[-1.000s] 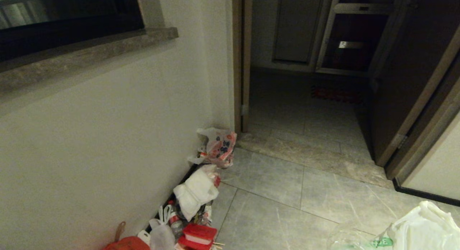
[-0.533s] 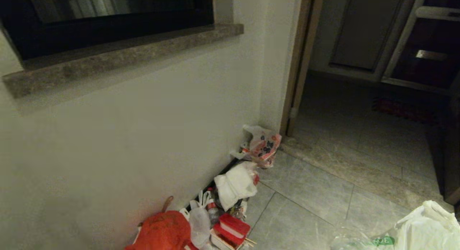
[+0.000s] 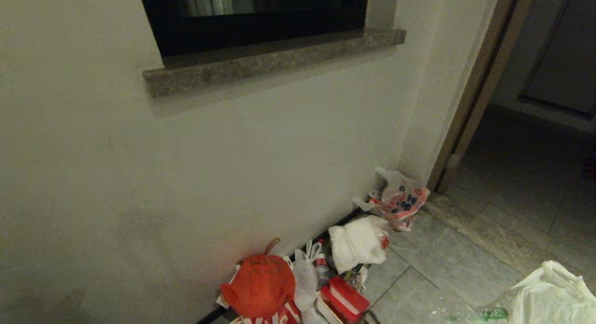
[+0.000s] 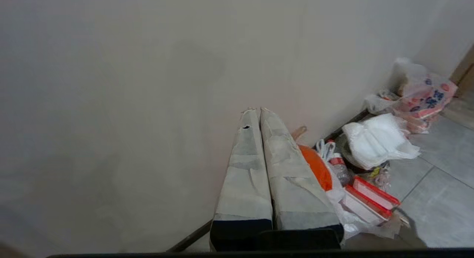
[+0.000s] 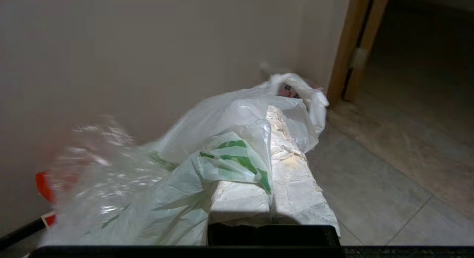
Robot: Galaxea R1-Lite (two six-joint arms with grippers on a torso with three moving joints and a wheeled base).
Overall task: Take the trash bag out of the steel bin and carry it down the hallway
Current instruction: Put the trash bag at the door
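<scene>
Change since a second ago: my whole head view has swung; the window sill [image 3: 274, 63] and wall [image 3: 116, 175] now fill most of it, the doorway [image 3: 470, 96] has slid toward 3 o'clock, and the litter heap sits nearer 6 o'clock. That is the camera turning, not the things moving.
Trash bag: the whitish trash bag [image 5: 237, 139] with green print drapes over my right gripper [image 5: 276, 113], its loop handle bunched past the fingertips. In the head view it shows at 4 o'clock [image 3: 545, 300], low in the corner.
Right gripper: fingers pressed together, pinching the trash bag's plastic between and over them.
Left gripper: my left gripper [image 4: 255, 110] has its fingers pressed together with nothing between them, pointing at the bare wall, above the litter.
Hallway: grey marbled floor [image 3: 470, 268] runs from 5 o'clock up to the brown door frame at 2 o'clock; beyond it the passage is dim.
Litter along the wall: an orange-red bag [image 3: 258, 284] at 6 o'clock, a red-lidded box [image 3: 344, 298] just beside it, a white bag [image 3: 358, 242] behind, and a printed bag [image 3: 400, 198] nearest the door frame.
Steel bin: I cannot see it in any view.
</scene>
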